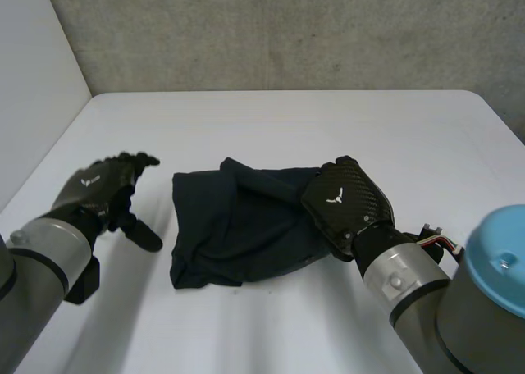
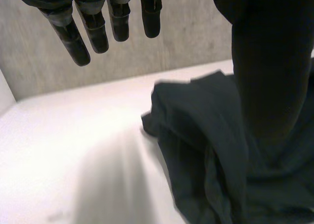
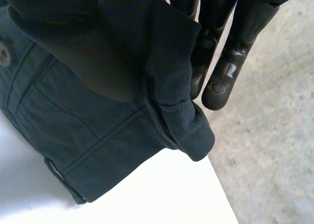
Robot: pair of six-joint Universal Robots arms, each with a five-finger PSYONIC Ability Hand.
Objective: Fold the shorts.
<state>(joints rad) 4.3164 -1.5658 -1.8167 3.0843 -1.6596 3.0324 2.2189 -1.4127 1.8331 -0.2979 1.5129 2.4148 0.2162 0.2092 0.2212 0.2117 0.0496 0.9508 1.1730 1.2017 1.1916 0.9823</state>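
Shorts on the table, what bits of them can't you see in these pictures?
- Head view: the side of the shorts under the right hand is covered by that hand.
- Left wrist view: the thumb of the left hand blocks part of the shorts.
- Right wrist view: the shorts run off the picture's edge, and a raised fold hides the cloth behind it.

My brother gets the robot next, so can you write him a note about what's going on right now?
Left hand: open, beside the left edge of the shorts, off the cloth.
Right hand: fingers pinch the shorts at their right edge.
Shorts: a dark, bunched heap in the middle of the white table.
Done: no neat fold yet.
Left: probably spread them flat, fold one side over, then press smooth.
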